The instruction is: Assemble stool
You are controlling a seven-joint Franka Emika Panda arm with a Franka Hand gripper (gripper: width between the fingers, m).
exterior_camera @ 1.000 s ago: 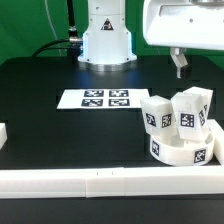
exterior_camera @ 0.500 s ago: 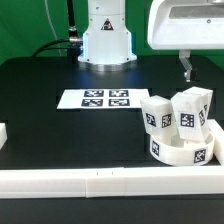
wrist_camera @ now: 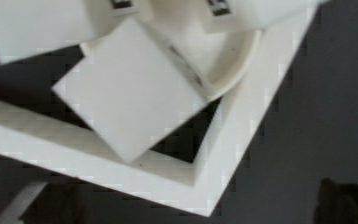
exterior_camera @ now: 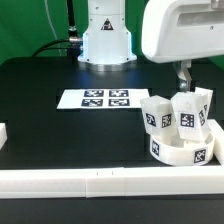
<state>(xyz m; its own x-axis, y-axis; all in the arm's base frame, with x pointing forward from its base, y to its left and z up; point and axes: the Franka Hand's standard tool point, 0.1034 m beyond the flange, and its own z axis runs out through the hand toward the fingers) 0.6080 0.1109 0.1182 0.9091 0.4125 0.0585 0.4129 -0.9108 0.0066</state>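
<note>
The stool's round white seat disc (exterior_camera: 186,152) lies at the exterior view's right, against the corner of the border rails. Short white tagged legs stand bunched on top of it, one at the left (exterior_camera: 157,112) and two at the right (exterior_camera: 194,106). My gripper (exterior_camera: 183,78) hangs open just above and behind the right legs, holding nothing. In the wrist view a leg (wrist_camera: 137,95) and the curved seat rim (wrist_camera: 234,62) fill the picture beyond the open gripper (wrist_camera: 186,204); its dark fingers (wrist_camera: 23,206) show at both sides.
The marker board (exterior_camera: 100,99) lies flat in the middle of the black table. A long white border rail (exterior_camera: 90,182) runs along the front and another up the right side (exterior_camera: 216,128); their corner (wrist_camera: 220,150) shows in the wrist view. The robot base (exterior_camera: 105,40) stands behind.
The gripper has turned almost in place. Its jaws stay open. The stool parts have not moved.
</note>
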